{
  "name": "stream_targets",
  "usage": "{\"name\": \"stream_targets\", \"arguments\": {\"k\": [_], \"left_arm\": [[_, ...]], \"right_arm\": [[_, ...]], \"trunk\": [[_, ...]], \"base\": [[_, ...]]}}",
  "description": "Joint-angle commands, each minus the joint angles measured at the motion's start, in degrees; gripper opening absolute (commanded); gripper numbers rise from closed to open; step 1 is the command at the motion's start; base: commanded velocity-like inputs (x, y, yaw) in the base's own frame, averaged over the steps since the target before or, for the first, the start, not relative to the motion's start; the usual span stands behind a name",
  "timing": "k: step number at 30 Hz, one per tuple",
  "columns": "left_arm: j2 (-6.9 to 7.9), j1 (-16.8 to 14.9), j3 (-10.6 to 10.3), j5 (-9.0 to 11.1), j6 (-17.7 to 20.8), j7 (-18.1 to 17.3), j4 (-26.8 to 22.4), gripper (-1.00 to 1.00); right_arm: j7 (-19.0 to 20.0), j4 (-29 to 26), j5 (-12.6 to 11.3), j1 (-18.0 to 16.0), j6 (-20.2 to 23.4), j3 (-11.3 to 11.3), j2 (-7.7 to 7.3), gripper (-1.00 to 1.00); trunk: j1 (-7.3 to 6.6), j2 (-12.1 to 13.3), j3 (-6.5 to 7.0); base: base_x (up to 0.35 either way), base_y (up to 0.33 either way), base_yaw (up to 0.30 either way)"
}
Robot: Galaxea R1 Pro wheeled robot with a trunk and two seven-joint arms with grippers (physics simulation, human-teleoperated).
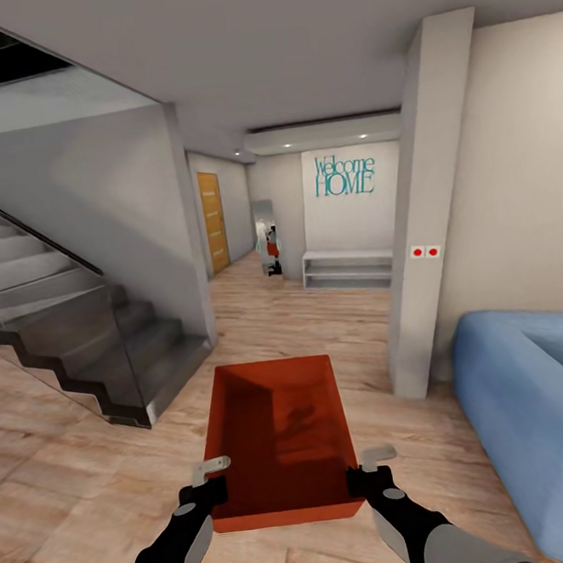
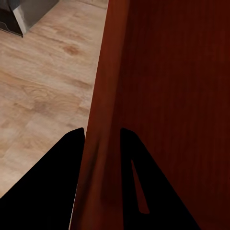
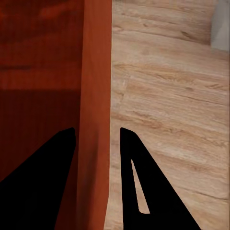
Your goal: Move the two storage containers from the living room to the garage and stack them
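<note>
An orange-red open-topped storage container (image 1: 280,435) hangs in front of me above the light wood plank floor of the living room. My left gripper (image 1: 212,484) is shut on its left wall near the front corner. The right gripper (image 1: 366,472) is shut on the right wall. In the left wrist view the container's wall (image 2: 103,143) runs between the two dark fingers (image 2: 67,163). In the right wrist view the container wall (image 3: 96,143) sits likewise between the fingers (image 3: 132,158). The box is empty inside.
A dark staircase (image 1: 90,332) with a glass side stands at the left. A pale pillar (image 1: 430,217) and a blue sofa (image 1: 531,405) are at the right. A hallway ahead leads to a wooden door (image 1: 213,222) and a white shelf (image 1: 349,269) under a "Welcome HOME" sign.
</note>
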Motion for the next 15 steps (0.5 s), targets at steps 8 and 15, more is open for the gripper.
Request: {"name": "stream_targets", "arguments": {"k": [8, 15], "left_arm": [[0.98, -0.01, 0.36, 0.08, 0.04, 0.25, -0.06, -1.0], [1.03, -0.02, 0.33, 0.08, 0.0, 0.25, -0.07, -1.0]], "right_arm": [[-0.45, 0.03, -0.25, -0.04, -0.2, -0.43, -0.43, -1.0], [-0.51, 0.03, -0.25, -0.05, -0.12, -0.43, -0.43, -1.0]], "trunk": [[0.05, -0.04, -0.02], [0.05, -0.04, -0.02]], "base": [[0.321, 0.0, 0.0], [0.321, 0.0, 0.0]]}}
